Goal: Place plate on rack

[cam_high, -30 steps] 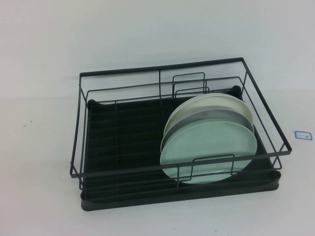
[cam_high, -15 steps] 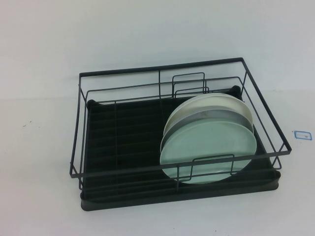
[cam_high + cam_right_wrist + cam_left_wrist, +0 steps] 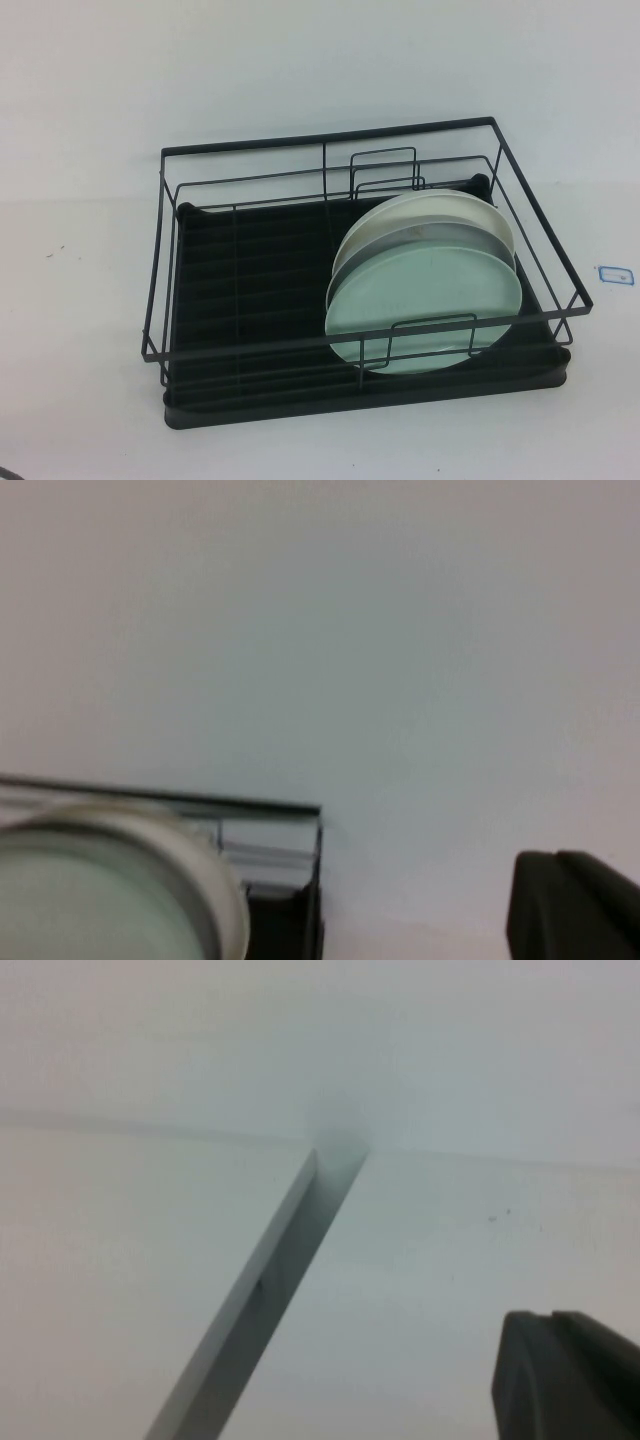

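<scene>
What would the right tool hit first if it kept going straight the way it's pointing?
Probably nothing nearby. The right tool, shut, shows only at the edge of its wrist view, aimed past the corner of the rack and its plates at bare white surface. Depth is unclear, so the rack's corner could be close.

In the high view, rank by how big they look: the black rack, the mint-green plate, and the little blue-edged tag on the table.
1. The rack, largest by far.
2. The plate, standing inside the rack on its right side.
3. The tag, smallest, on the table right of the rack.
Neither gripper appears in this view.
</scene>
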